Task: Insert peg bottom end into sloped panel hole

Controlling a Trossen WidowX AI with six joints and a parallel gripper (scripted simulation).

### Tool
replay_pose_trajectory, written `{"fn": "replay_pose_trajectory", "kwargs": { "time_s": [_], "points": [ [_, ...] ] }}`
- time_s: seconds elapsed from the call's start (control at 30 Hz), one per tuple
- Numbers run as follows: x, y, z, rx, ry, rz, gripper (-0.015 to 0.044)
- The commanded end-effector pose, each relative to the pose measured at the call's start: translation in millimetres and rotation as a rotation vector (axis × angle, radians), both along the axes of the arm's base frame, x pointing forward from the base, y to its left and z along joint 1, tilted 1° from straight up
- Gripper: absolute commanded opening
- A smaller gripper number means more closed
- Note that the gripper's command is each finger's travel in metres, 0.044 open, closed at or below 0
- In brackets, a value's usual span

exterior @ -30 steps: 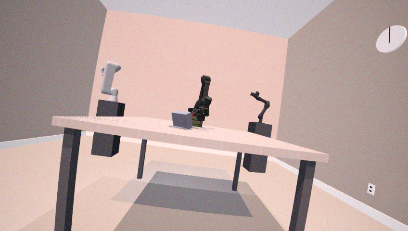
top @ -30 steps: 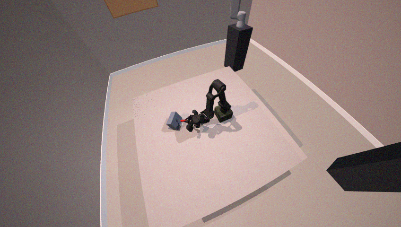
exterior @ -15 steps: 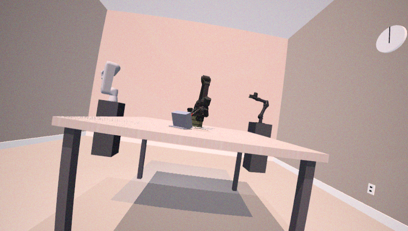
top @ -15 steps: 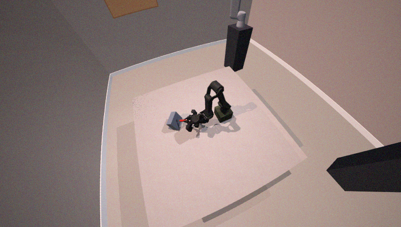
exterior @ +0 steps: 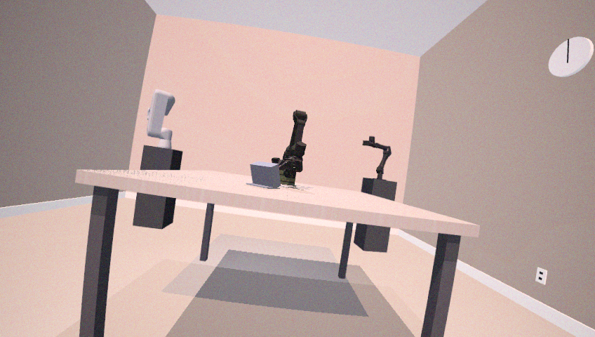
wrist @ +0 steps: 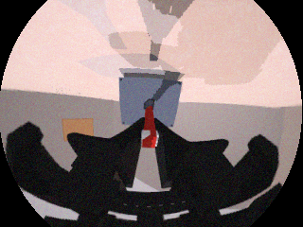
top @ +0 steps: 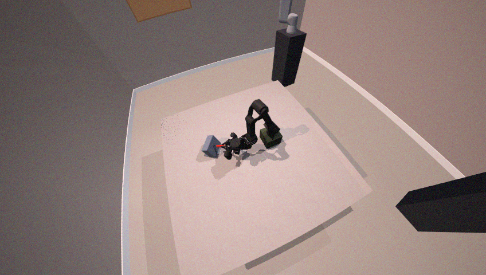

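A red peg (top: 219, 145) (wrist: 150, 121) is held between the fingertips of my gripper (top: 224, 145) (wrist: 148, 120), which is shut on it. The peg points away from the gripper toward the face of the blue-grey sloped panel (top: 212, 144) (exterior: 264, 174) (wrist: 133, 97). In the wrist view the peg's far end meets the dark hole (wrist: 149, 102) in the panel's face. Whether the tip is inside the hole or just in front of it I cannot tell. In the exterior view the peg is hidden.
The panel stands on the pale table (top: 259, 211) (exterior: 342, 208). The arm's green base (top: 271, 137) stands on the same table, on the other side of the gripper from the panel. Shadows of the arm lie across the table and the panel's face.
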State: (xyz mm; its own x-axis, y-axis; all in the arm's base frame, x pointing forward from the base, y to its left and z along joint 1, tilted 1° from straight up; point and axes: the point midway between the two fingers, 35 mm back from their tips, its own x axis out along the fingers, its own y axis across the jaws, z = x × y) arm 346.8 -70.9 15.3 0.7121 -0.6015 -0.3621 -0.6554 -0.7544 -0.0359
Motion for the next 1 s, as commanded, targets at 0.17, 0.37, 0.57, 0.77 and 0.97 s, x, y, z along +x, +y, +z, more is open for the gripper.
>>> {"fn": "replay_pose_trajectory", "kwargs": {
  "time_s": [0.17,0.37,0.57,0.77,0.97],
  "points": [
    [9.3,-7.9,-6.0,-0.004,0.005,0.005,0.0000],
    [9.8,-8.5,-5.6,-0.003,0.001,0.001,0.0000],
    [9.0,-8.1,-4.9,-0.002,-0.001,0.000,0.0000],
    [9.0,-8.1,-4.9,-0.002,-0.001,0.000,0.0000],
    [10.4,-9.2,-6.2,-0.003,-0.001,0.000,0.0000]
  ]
}}
